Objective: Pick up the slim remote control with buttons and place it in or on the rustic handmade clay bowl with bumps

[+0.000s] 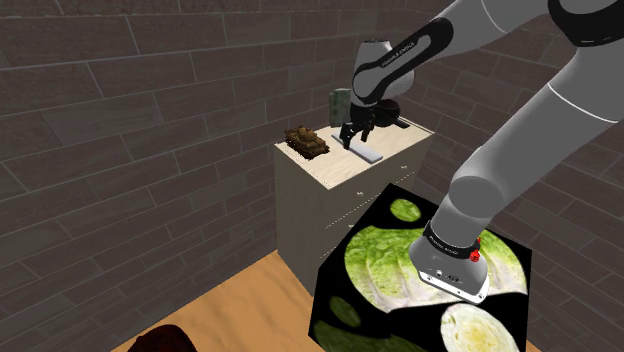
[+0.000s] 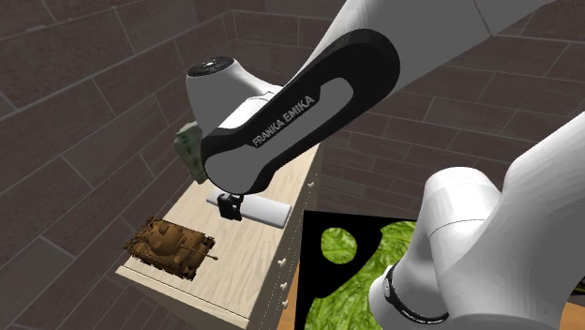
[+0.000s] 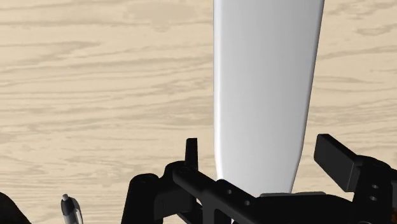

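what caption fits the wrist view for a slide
Open hand either side of the plain white remote on the pale wood cabinet top

It looks like a room in a home: dark brick walls, a wooden plank floor, and a pale wood chest of drawers with a toy tank on top.

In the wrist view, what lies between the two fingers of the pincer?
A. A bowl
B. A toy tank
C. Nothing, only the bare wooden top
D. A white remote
D: the white remote runs between the open fingers of the pincer, lying on the wooden top.
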`<state>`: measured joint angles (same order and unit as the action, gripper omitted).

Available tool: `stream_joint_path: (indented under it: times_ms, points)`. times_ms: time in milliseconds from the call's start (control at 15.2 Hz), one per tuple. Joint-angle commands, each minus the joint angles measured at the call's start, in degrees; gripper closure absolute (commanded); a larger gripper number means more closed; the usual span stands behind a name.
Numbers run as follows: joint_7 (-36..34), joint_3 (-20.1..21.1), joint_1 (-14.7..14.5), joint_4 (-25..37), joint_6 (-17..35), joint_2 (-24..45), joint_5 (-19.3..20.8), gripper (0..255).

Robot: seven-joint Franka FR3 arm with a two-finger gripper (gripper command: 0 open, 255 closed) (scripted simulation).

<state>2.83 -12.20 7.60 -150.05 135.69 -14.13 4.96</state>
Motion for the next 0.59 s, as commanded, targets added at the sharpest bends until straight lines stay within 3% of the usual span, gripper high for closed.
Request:
stream_joint_path:
  times_ms: [0,396,462,528]
  points:
    - [-0.2,0.1,-0.1,-0.3,0.8,0.4,-0.1,0]
    - [-0.2,0.1,-0.1,-0.3,0.7,0.4,-0.1,0]
    - [-0.2,0.1,-0.1,-0.3,0.7,0.4,-0.1,255]
    - [-0.2,0.1,-0.1,-0.3,0.7,0.4,-0.1,255]
